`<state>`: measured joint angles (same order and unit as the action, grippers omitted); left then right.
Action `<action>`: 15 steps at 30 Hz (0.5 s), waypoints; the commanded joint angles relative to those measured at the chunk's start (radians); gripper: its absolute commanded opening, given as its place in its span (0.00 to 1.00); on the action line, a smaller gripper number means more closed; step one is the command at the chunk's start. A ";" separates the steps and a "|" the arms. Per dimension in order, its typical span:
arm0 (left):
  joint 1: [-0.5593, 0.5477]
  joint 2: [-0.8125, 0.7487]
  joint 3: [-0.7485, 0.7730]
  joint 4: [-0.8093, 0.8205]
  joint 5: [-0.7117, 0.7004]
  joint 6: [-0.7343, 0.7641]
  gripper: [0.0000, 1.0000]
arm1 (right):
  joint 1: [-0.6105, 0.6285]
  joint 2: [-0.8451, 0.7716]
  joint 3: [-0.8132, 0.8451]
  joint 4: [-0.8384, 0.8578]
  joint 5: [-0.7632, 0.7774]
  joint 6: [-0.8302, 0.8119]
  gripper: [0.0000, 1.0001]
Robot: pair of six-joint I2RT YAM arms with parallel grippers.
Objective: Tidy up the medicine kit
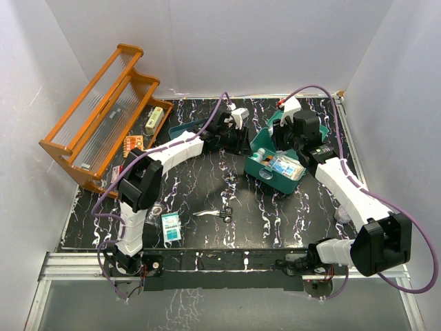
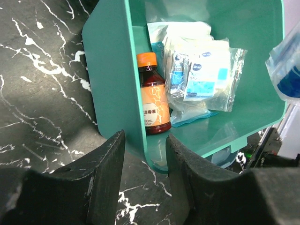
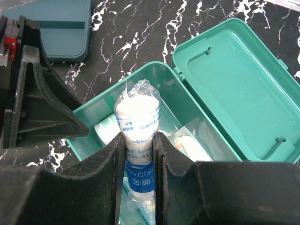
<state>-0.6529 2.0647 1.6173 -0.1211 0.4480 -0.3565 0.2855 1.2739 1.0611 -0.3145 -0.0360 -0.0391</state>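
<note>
Medicine kit (image 1: 284,182) stands open on the tabletop (image 1: 275,224), right of centre, lid thrown back. Left gripper (image 2: 145,137): jaws part open, straddling the kit's side wall, not visibly clamped on it. Right gripper (image 3: 139,140): jaws closed on a plastic-wrapped white roll (image 3: 138,110), held over the open compartment.

Risks: if released from here, the roll may strike the rim and bounce out. Any drift of the left arm would drag or tip the kit. The grippers work close together, so contact is possible.

Contents: brown bottle (image 2: 153,101) with orange cap, bagged sachets (image 2: 201,70), white bottle (image 3: 108,126).
</note>
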 commanded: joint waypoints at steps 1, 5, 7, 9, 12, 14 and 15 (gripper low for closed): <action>0.002 -0.103 -0.032 -0.174 -0.027 0.171 0.39 | -0.005 -0.023 -0.018 0.063 -0.113 -0.112 0.14; 0.002 -0.134 -0.067 -0.228 -0.009 0.255 0.41 | -0.005 0.005 -0.024 0.062 -0.217 -0.182 0.13; 0.002 -0.140 -0.076 -0.249 -0.003 0.292 0.44 | -0.005 0.022 -0.024 0.067 -0.256 -0.211 0.13; 0.004 -0.144 -0.079 -0.259 -0.007 0.309 0.48 | -0.006 0.047 -0.024 0.079 -0.284 -0.233 0.13; 0.012 -0.147 -0.071 -0.261 -0.013 0.298 0.56 | -0.006 0.090 -0.018 0.112 -0.315 -0.257 0.13; 0.020 -0.150 -0.062 -0.257 -0.014 0.272 0.63 | -0.005 0.110 -0.019 0.151 -0.326 -0.261 0.12; 0.029 -0.151 -0.056 -0.254 -0.013 0.258 0.67 | -0.005 0.120 -0.022 0.172 -0.334 -0.262 0.12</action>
<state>-0.6441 1.9701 1.5639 -0.3004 0.4393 -0.1074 0.2855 1.3708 1.0321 -0.2771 -0.3035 -0.2535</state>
